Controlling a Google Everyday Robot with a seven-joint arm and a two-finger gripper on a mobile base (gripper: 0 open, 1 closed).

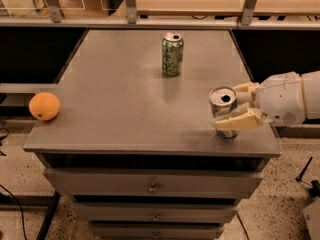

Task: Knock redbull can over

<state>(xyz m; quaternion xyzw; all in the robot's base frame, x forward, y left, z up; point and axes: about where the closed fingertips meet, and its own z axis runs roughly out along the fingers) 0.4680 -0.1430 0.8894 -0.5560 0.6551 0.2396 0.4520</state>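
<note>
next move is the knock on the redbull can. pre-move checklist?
1. Redbull can upright, not yet knocked: ok.
2. Gripper at the Redbull can, reaching in from image right: ok.
3. Firm contact between Gripper and Redbull can: ok.
4. Green can far behind, out of the way: ok.
5. Orange at the far left edge, apart: ok.
6. Margin to the table front edge: not ok. The Redbull can stands close to it and may roll off.

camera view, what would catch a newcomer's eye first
The white gripper comes in from the right at the redbull can, which stands upright near the front right corner of the table. Next is the orange at the table's left edge. The green can stands toward the back middle.
</note>
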